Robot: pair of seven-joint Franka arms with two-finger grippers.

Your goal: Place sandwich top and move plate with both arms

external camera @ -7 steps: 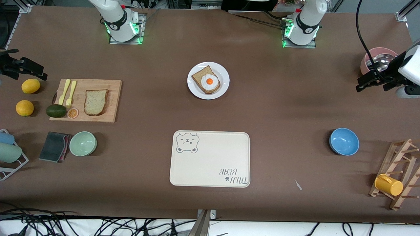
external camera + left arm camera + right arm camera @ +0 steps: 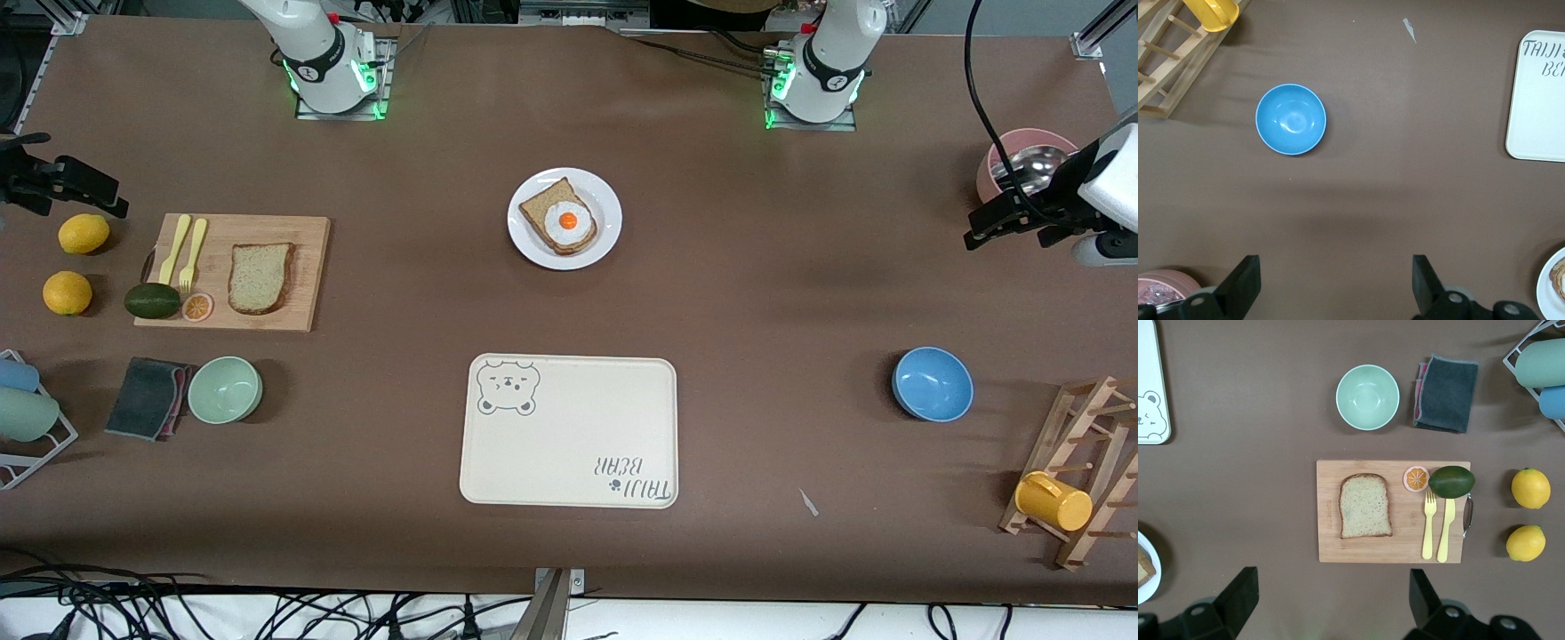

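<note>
Front view: the top [image 2: 260,277] lies flat on the board [image 2: 307,267] toward the right arm's end of the worktop, the plate [image 2: 607,236] mid-worktop nearer the bases. The left gripper [image 2: 994,220] and right gripper [image 2: 84,188] hang at opposite edges.

Left wrist view: left gripper [image 2: 1337,283], jaws spread, over bare worktop by a bowl [image 2: 1291,119].

Right wrist view: right gripper [image 2: 1333,600], jaws spread, holds nothing; the top [image 2: 1365,506] lies ahead. Risk: pinching the thin flat slice may push it off the board.
</note>
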